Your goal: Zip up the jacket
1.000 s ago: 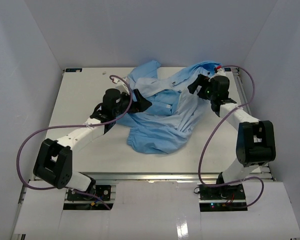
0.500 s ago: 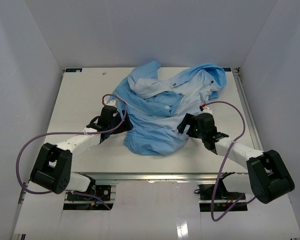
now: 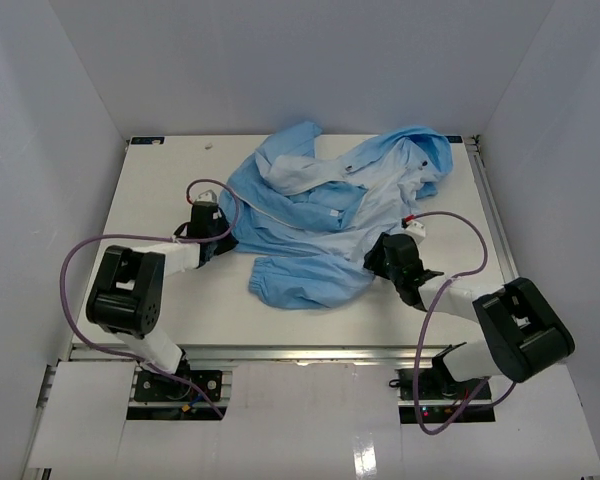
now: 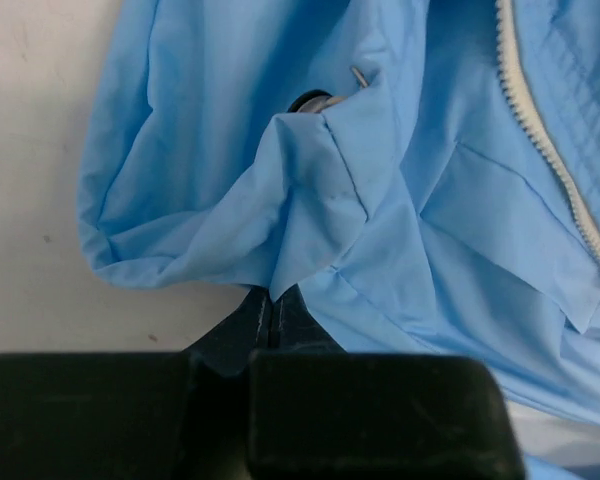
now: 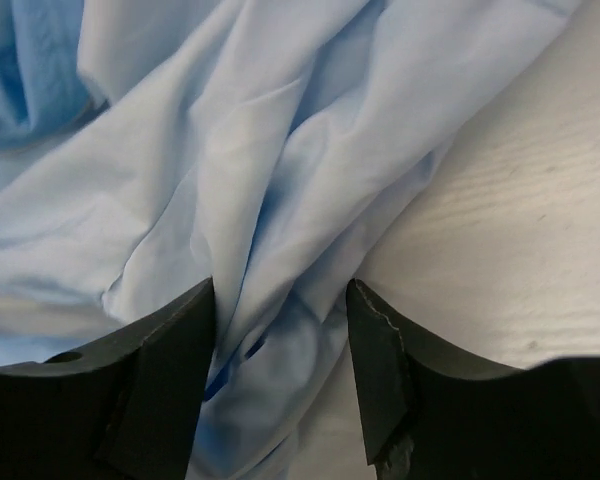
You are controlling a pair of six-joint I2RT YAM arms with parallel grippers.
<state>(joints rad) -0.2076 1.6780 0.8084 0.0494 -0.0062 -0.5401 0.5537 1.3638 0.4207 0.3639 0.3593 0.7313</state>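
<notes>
Left claw [image 4: 270,312]: clenched, fingers pressed together on the tip of a fold at the left edge of the jacket [image 3: 320,210].
Right claw [image 5: 280,292]: released, fingers apart, straddling a ridge of pale cloth at the jacket's near right edge; whether the pads touch the cloth cannot be told.
Jacket to claws: it lies between the two, the left claw at its left side and the right claw at its near right corner.
Jacket: light blue, crumpled in a loose heap on the middle and far part of the tabletop [image 3: 160,190], with paler lining showing among the folds.
Zipper strip [image 4: 540,130]: pale and toothed, running slantwise across the cloth, apart from the left claw.
Dark round fitting [image 4: 308,100]: partly tucked under a fold just beyond the pinched tip.
Tabletop: off-white, with a few small specks; bare board lies beside the right claw.
Walls [image 3: 280,60]: plain and pale, closing in the left, far and right sides.
Cables [image 3: 70,275]: purple, looping along both arms.
</notes>
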